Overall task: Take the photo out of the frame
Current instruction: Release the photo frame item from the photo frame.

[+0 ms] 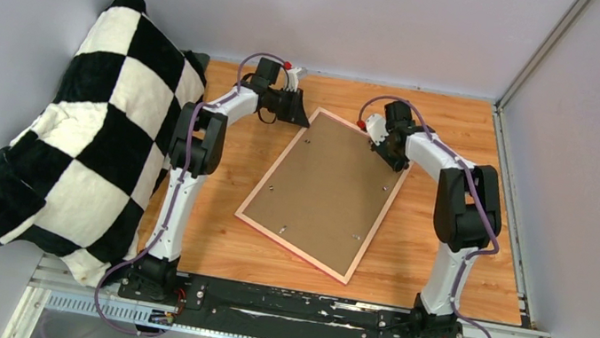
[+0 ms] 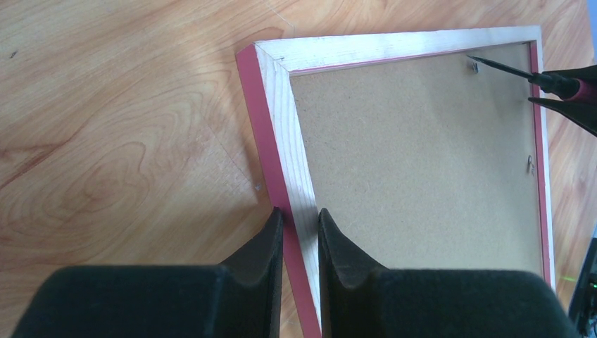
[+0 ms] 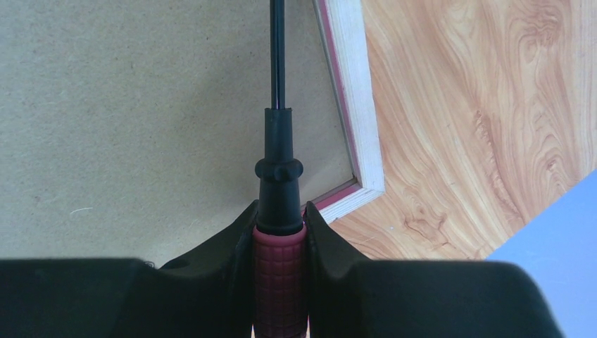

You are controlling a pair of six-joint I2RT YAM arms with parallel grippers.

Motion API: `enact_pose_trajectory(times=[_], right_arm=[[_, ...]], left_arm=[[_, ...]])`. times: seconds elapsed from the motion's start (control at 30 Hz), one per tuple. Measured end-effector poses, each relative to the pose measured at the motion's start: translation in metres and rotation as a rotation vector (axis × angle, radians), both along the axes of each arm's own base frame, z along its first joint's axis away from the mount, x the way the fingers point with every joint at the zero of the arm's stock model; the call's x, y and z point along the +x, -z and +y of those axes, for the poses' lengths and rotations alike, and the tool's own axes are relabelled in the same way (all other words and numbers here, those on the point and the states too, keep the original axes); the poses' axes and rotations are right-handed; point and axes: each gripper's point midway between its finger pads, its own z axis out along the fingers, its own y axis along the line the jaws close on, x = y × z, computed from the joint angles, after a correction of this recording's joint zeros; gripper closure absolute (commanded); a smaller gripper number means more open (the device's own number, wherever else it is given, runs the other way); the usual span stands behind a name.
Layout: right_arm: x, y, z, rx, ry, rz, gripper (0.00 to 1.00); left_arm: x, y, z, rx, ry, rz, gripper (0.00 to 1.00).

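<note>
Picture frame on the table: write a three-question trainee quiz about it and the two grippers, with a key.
1. Multiple choice: what does the right gripper hold?
A) a screwdriver
B) tweezers
C) nothing
2. True or false: the left gripper hangs clear above the frame, touching nothing.
3. Fill in: the frame lies face down, so the side facing up shows the brown ____ board.

Key:
1. A.
2. False: its fingers are closed on the frame's rail.
3. backing.
</note>
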Motion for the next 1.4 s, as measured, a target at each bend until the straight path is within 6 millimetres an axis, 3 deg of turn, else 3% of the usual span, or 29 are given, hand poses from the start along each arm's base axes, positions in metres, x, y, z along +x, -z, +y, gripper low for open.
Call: enact_pose_trajectory(times=[1.0,1.4], right_arm=[[-0.011,-0.001,0.001,0.005,-0.021,0.042,1.0],[-0.025,0.004,0.012,0.018,-0.081,0.104,1.0]], left_arm=[[0.0,0.0,0.0,0.0,0.0,0.0,1.0],[0.0,0.0,0.0,0.0,0.0,0.0,1.0]])
